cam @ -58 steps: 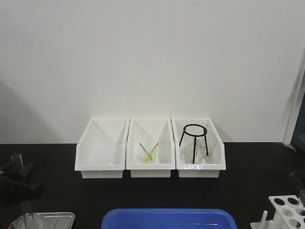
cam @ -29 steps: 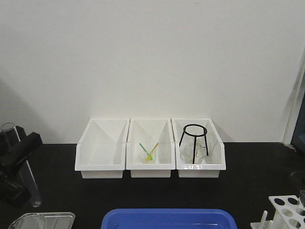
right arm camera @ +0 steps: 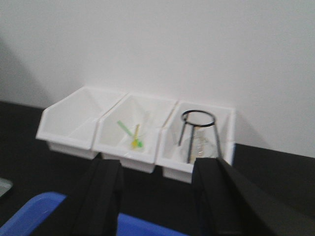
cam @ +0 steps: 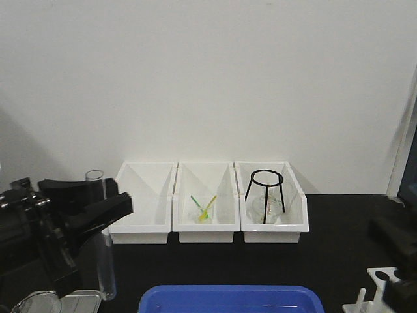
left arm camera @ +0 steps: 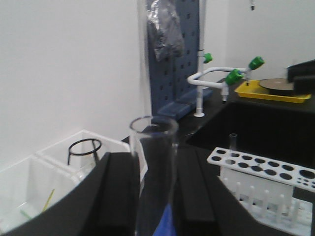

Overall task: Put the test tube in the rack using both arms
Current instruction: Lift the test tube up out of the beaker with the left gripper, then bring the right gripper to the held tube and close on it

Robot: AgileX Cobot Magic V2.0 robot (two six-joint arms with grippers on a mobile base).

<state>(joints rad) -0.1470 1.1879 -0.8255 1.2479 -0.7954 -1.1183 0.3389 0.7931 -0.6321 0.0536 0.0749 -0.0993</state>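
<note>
At lower left of the front view, your left gripper point(cam: 107, 205) clamps the test tube point(cam: 107, 267) upright, lifted off the worktop point(cam: 339, 254). Fingers on your right gripper point(right arm camera: 157, 196) gape wide, empty. Pickup looks done; handover and seating in the rack point(cam: 383, 276) at lower right remain.

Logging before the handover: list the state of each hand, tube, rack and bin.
Tube: upright, gripped.
Left hand: shut on tube.
Right hand: open, empty.
Rack: one small tube in a corner hole.
Left bin: empty.
Middle bin: holds sticks.
Right bin: holds tripod, flask.
</note>
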